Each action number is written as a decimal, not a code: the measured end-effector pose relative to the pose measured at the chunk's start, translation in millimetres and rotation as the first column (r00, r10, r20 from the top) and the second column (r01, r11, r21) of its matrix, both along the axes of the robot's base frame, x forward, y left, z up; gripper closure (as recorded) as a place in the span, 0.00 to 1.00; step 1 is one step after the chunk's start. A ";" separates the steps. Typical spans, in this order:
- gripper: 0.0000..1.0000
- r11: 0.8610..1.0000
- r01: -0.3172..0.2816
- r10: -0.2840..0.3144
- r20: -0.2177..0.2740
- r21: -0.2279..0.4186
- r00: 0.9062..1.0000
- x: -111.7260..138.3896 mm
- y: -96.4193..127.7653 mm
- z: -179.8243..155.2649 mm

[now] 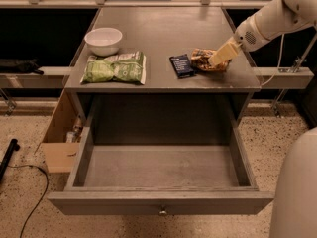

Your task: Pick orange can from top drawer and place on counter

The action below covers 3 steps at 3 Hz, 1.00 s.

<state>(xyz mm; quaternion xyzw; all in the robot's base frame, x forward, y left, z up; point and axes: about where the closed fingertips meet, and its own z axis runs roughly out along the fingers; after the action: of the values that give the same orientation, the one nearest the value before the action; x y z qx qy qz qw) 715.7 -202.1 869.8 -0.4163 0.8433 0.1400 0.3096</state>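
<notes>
We see our claw (220,56), at 3 o'clock on the tabletop (148,33), clamped on the orange can (202,61) (long axis 9-to-3), which juts toward 9 o'clock.

We've got one cam only. We look from above & in front of the cabinet, tilted down, facing its front. Fairly near: the counter (158,33) fills the upper half, the open drawer (158,202) the lower, w/ floor (29,202) at both sides. The arm (270,21) shows at top right; the gripper (219,58) sits at the can (200,59) on the counter's right side. A white robot body (297,192) cuts off the bottom-right corner.
</notes>
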 end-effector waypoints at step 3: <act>0.63 1.000 0.000 0.000 0.000 0.000 1.000 0.0 0.1 -0.1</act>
<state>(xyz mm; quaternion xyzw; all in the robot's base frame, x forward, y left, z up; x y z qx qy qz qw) 715.7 -202.1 869.8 -0.4163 0.8433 0.1400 0.3096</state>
